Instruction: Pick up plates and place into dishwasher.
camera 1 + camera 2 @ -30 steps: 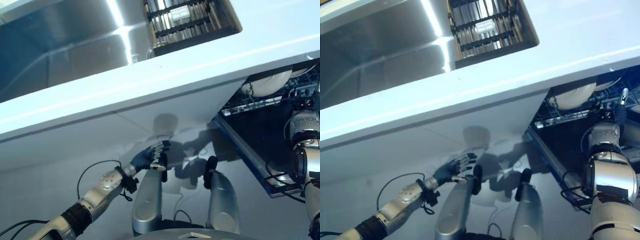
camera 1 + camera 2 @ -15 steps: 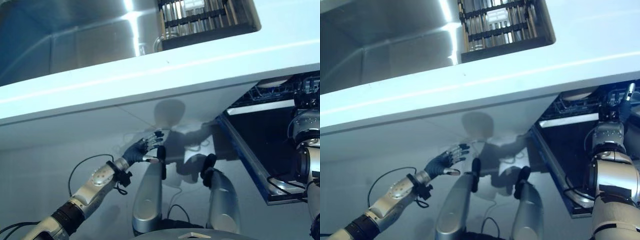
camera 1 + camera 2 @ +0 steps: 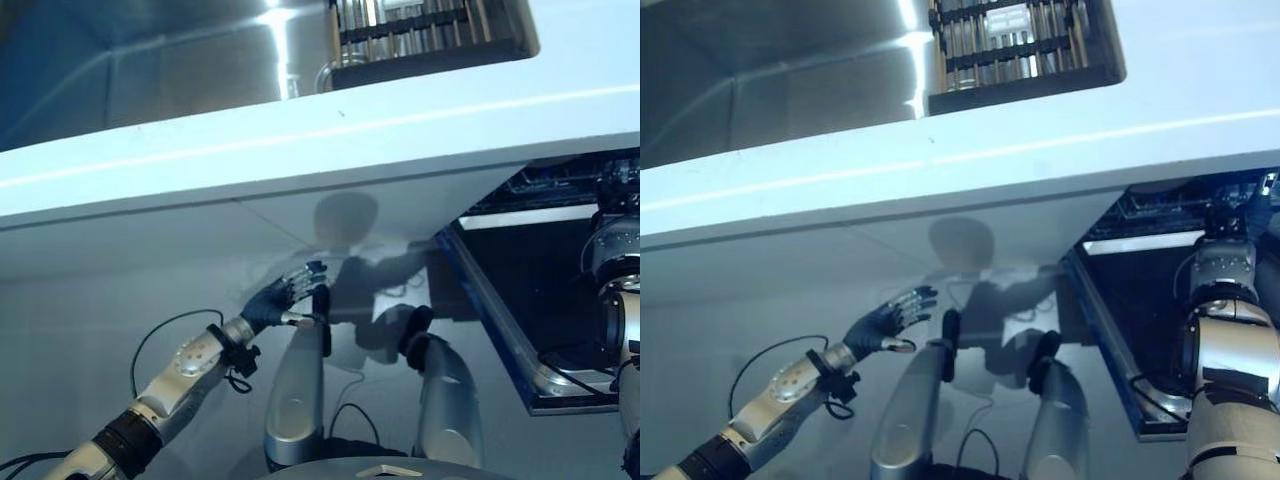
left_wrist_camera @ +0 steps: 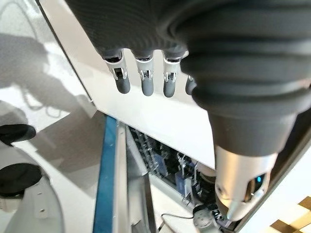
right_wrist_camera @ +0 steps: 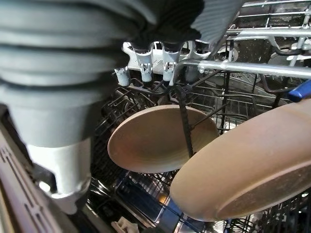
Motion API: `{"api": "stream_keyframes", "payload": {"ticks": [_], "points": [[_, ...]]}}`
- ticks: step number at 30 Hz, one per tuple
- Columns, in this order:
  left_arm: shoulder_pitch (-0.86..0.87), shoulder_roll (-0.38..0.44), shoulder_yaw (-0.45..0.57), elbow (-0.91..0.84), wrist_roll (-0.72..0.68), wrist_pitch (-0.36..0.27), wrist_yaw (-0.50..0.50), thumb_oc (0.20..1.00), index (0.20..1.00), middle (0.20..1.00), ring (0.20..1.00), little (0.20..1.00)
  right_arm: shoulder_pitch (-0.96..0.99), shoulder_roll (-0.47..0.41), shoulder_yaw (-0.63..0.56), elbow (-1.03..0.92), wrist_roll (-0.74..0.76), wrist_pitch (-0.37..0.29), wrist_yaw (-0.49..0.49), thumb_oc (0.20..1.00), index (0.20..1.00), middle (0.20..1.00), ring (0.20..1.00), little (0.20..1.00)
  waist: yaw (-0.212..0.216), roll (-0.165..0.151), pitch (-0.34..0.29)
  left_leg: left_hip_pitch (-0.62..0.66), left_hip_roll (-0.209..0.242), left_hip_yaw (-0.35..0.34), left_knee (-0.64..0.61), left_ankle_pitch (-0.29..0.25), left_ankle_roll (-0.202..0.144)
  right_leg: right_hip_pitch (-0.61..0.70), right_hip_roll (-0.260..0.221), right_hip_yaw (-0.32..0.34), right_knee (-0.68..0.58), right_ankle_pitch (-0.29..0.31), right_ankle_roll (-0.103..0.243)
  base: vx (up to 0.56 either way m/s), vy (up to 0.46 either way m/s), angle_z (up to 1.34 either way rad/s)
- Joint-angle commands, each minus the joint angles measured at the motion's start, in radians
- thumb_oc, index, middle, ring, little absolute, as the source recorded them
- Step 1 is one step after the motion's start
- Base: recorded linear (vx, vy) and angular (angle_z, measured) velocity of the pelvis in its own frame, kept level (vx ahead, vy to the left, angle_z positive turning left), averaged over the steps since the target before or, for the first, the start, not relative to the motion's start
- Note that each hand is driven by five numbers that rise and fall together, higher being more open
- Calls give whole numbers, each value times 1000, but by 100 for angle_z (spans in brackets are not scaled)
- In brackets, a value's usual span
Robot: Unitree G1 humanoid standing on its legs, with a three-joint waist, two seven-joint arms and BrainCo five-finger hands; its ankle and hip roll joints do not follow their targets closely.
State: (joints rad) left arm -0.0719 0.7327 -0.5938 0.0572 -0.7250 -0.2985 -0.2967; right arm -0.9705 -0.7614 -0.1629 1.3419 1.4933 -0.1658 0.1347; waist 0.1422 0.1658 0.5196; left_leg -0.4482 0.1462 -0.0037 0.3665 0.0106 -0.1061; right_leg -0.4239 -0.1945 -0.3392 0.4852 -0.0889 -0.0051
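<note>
Right wrist view: the right hand (image 5: 146,60) sits inside the dishwasher, its fingers (image 5: 145,68) extended and relaxed, tips at the wire rack (image 5: 243,68), holding nothing. Two plates stand on edge in the rack just past the fingertips: the far plate (image 5: 155,141) is tilted, with a black rack wire crossing its face; the near plate (image 5: 248,165) lies beside it and partly overlaps its edge. Neither plate touches the hand.

In the right eye view, the right arm reaches under the countertop (image 3: 1040,140) into the dishwasher cavity, and the open dishwasher door (image 3: 1110,330) slopes down beside it.

The left hand (image 3: 890,318) hangs in free air below the countertop, well apart from the dishwasher, fingers spread and straight, empty. The left wrist view confirms the straight fingers (image 4: 146,82) against the white cabinet front (image 4: 160,126).

Above the countertop, one steel sink (image 3: 150,70) holds one dark drying rack (image 3: 430,40) at its right end.
</note>
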Motion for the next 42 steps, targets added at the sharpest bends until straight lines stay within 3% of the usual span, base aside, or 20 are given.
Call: {"api": "stream_keyframes", "payload": {"ticks": [1,13,28,42], "points": [[40,27,44,-104,-24,-40,-20,1000,1000,1000,1000,1000,-126,-49,57,-86,-32,-30,61,1000,1000,1000,1000,1000,39,18,-16,-64,56,5,-30,44,-8,-8,13,24,20,-22,41,9,-4,6],[68,37,70,-111,-27,-72,-21,1000,1000,1000,1000,1000,-178,-54,86,-82,-9,-27,75,1000,1000,1000,1000,1000,69,1,-9,-69,56,-25,-83,88,-12,-28,34,-2,22,-27,15,-16,-4,6],[105,10,95,-88,2,-96,-49,1000,1000,1000,1000,1000,-114,-65,40,-80,40,-19,95,1000,1000,1000,1000,1000,67,-16,-34,-50,29,2,-68,56,2,-11,15,-10,1,-11,25,-16,43,4],[141,-29,126,10,-10,-130,-68,1000,1000,1000,1000,1000,189,-27,-123,-130,166,-9,63,1000,1000,1000,1000,1000,45,-97,-111,62,5,32,-79,-14,23,132,38,14,-110,-5,50,21,47,-3]]}}
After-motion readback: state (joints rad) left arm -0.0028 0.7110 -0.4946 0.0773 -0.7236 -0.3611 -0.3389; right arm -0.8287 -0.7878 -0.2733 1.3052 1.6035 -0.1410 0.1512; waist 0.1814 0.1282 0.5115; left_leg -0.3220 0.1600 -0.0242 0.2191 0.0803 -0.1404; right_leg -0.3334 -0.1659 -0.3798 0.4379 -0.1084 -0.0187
